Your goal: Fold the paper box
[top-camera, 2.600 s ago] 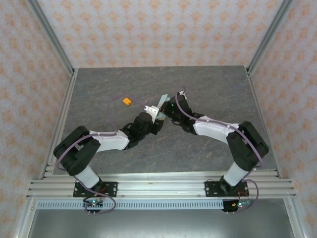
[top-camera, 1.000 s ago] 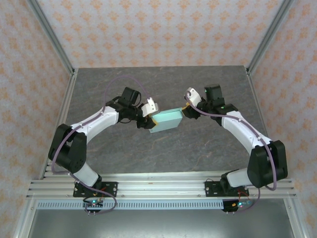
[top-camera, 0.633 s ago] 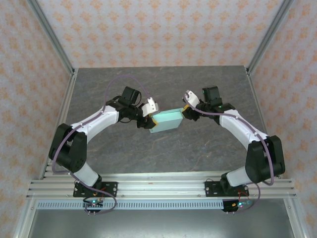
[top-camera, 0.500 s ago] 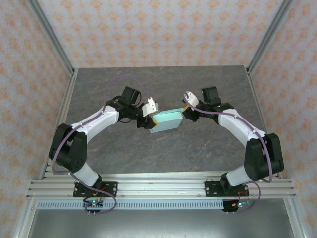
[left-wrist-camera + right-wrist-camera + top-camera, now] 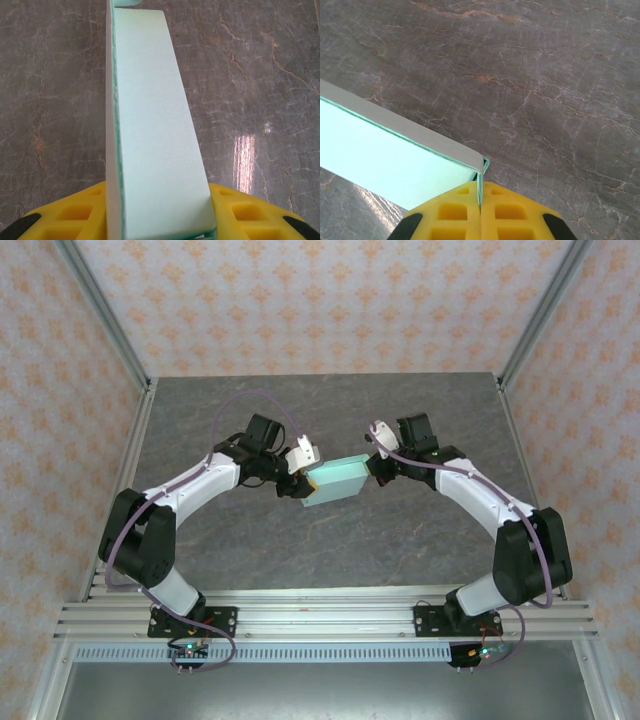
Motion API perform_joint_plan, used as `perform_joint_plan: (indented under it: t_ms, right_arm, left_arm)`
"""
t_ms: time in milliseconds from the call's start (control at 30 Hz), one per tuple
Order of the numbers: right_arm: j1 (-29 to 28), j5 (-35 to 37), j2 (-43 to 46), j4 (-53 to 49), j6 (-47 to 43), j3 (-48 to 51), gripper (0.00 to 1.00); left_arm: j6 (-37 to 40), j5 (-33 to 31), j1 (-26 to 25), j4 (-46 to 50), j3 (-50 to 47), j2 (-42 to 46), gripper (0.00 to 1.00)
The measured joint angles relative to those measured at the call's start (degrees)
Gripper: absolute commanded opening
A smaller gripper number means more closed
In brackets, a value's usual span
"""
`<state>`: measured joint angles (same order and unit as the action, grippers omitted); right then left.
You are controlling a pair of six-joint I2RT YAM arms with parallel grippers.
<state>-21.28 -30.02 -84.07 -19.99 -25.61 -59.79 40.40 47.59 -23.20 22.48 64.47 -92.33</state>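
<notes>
The paper box (image 5: 336, 480) is a pale mint-green flat rectangular box held above the middle of the table between both arms. My left gripper (image 5: 302, 472) clamps its left end; in the left wrist view the box (image 5: 150, 140) stands between the yellow fingers (image 5: 75, 215) and runs away from the camera. My right gripper (image 5: 376, 462) is shut on the thin flap at the box's right end. In the right wrist view the yellow fingers (image 5: 455, 210) pinch that flap edge at the corner of the box (image 5: 395, 160), and the gripper (image 5: 480, 200) meets there.
The grey marbled tabletop (image 5: 330, 540) lies under the box, with aluminium rails (image 5: 330, 615) along its near edge and patterned walls around it.
My right gripper has closed onto the flap at the box's right end and its wrist has moved outward to the right. The left arm and the box have moved too.
</notes>
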Motion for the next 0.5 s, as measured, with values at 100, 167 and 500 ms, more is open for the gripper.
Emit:
perform_joint_plan:
  t_ms: [100,167,500]
  right_arm:
    - [-1.38,3.45,-0.04,-1.84,4.59,-1.92,0.01]
    - [-2.12,5.53,-0.11,-2.34,7.91,-2.73,0.0]
    - [-5.33,13.25,-1.07,-1.2,21.2,-2.8,0.0]
  left_arm:
    - [-0.31,-0.09,-0.02,-0.79,0.02,0.0,0.2]
    - [-0.81,-0.26,-0.04,-1.57,0.02,0.02,0.2]
    - [-3.41,-2.03,-0.44,-3.23,0.02,-0.5,0.2]
